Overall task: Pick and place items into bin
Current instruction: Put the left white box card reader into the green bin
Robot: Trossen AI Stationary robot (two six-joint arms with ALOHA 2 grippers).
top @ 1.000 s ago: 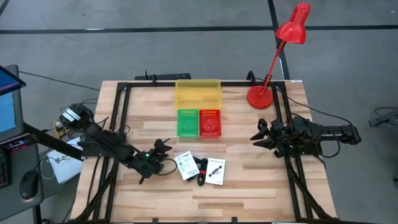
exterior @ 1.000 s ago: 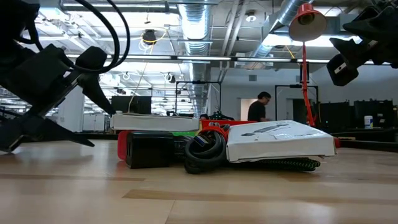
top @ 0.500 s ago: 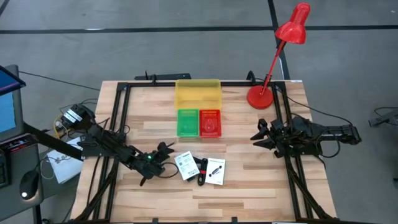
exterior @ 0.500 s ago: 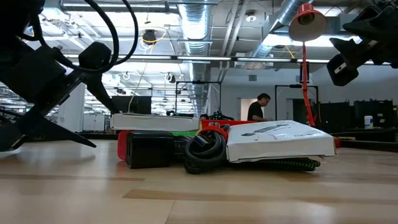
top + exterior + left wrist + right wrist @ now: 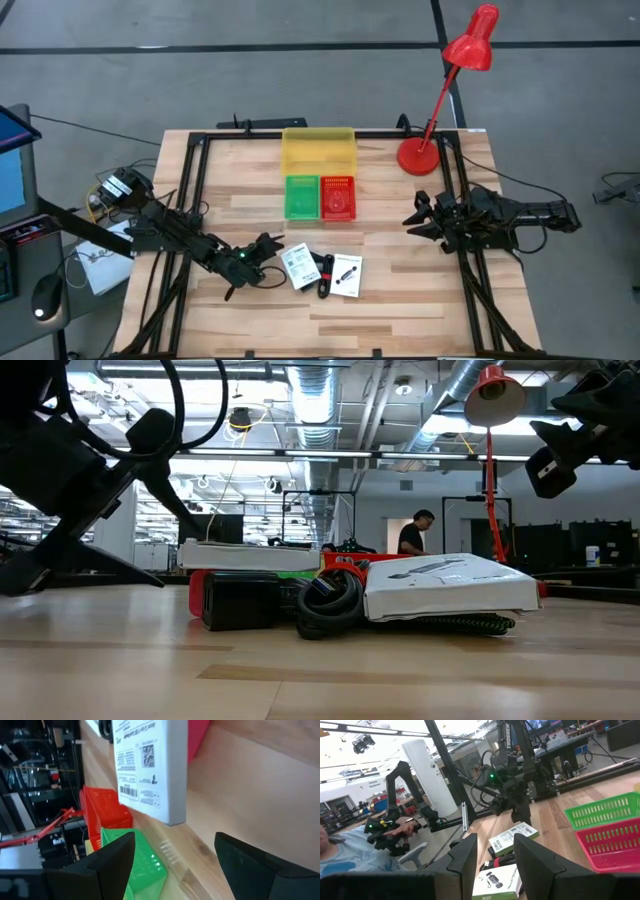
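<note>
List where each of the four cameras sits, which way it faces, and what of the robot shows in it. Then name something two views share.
High: overhead, straight down; both arms, left gripper, right gripper.
Low: at table height, level across a white packet into the room.
Left wrist: past its own fingers at another white box.
Right wrist: across the table at the left arm.
Shared: green bin and red bin appear in the high and both wrist views.

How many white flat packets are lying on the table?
2. One white packet lies just ahead of the left tool; the other packet lies right of the black item. More may be hidden.
</note>
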